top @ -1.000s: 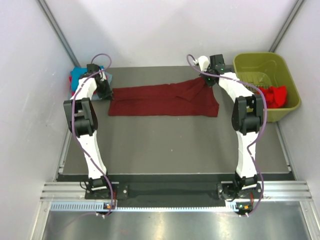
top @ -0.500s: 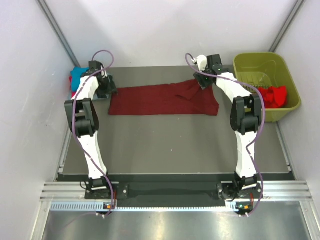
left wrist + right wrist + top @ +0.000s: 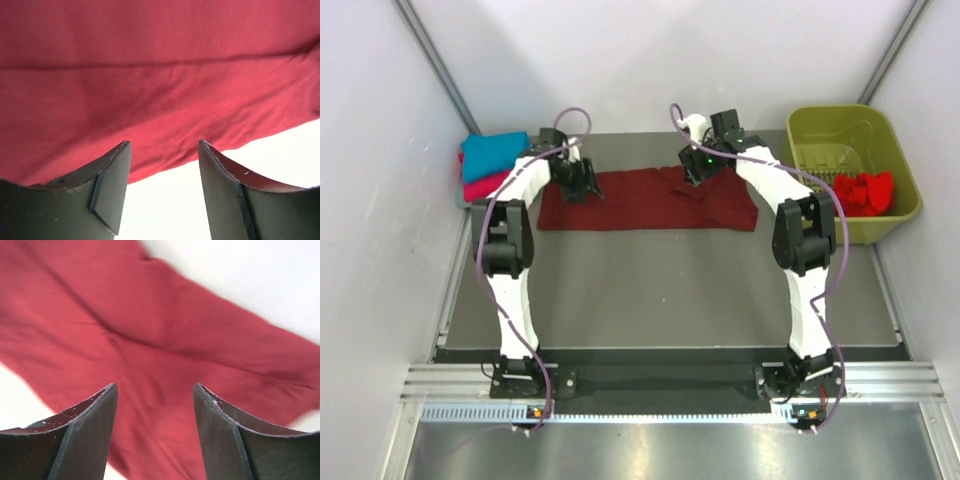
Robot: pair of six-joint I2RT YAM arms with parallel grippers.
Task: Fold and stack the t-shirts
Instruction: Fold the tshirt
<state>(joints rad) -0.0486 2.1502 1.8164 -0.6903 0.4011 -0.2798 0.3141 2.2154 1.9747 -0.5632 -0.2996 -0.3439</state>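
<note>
A dark maroon t-shirt [image 3: 650, 205] lies flat as a long strip across the back of the table. My left gripper [image 3: 582, 183] hovers over its left part, open, with nothing between the fingers [image 3: 112, 182]; maroon cloth [image 3: 150, 75] fills its wrist view. My right gripper [image 3: 696, 172] is above the shirt's right part, also open and empty, with creased maroon cloth [image 3: 150, 330] under it. My left gripper [image 3: 162, 150] and right gripper [image 3: 155, 390] each show a clear gap. A folded teal t-shirt [image 3: 496, 152] rests on a pink-red one [image 3: 485, 186] at the far left.
An olive-green basket [image 3: 840, 125] stands at the back right, holding a crumpled bright red t-shirt [image 3: 868, 190]. White walls close in the table on the left, back and right. The grey table [image 3: 650, 290] spreads out in front of the maroon shirt.
Both grippers opened and let go of the maroon shirt's ends. Each then moved inward over the cloth, the left one rightward and the right one leftward.
</note>
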